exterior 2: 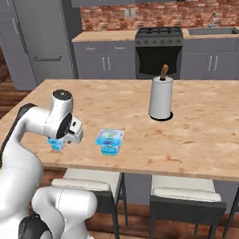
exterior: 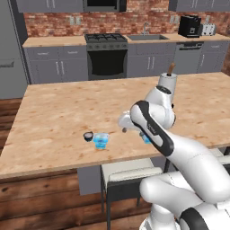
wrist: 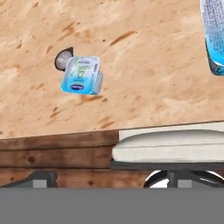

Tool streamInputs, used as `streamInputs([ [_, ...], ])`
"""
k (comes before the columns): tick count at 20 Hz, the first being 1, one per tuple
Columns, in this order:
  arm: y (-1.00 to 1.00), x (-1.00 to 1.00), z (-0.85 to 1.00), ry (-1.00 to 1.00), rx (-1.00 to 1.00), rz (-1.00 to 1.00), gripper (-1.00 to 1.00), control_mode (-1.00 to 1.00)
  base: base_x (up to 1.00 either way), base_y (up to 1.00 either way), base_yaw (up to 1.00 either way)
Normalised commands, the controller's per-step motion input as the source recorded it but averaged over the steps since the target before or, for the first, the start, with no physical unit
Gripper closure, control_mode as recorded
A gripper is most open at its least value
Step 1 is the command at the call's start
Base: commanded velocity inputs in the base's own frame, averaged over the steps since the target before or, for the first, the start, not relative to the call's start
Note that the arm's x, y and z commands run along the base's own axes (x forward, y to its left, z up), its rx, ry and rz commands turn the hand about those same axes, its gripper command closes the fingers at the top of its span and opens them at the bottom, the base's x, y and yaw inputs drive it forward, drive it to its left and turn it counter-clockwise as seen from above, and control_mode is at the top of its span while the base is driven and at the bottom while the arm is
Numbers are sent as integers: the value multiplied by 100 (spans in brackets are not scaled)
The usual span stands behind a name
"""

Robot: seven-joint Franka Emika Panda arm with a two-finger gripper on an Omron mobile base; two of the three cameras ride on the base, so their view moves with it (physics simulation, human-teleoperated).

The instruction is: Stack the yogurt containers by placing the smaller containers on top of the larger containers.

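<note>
Wooden island (exterior: pixel 54 112) underneath, jaws released and holding nothing: drop squarely over small cup (wrist: pixel 81 75) at ten o'clock in hand view, touching dark cup (wrist: pixel 62 59), then carry to tub (exterior 2: pixel 110 141) near front edge, keeping level.

The wide wooden island counter (exterior: pixel 58 108) lies bare across its far and left stretches. Near the front edge, a small translucent light-blue cup (exterior: pixel 101 140) stands touching a tiny dark round cup (exterior: pixel 88 135), well apart from the squarish light-blue tub (exterior 2: pixel 110 141). The tall white paper roll (exterior 2: pixel 160 98) stands farther back. White-cushioned stools (exterior 2: pixel 184 197) crowd under the front edge.
</note>
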Motion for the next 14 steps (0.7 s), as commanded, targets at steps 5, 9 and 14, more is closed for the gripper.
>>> streamInputs([
  [5, 9, 35, -24, 0, 1, -7, -100, -100, 0, 0, 0],
  [9, 8, 31, -19, 0, 0, -9, -100, -100, 0, 0, 0],
  [14, 20, 17, -15, -3, 0, -14, -100, -100, 0, 0, 0],
])
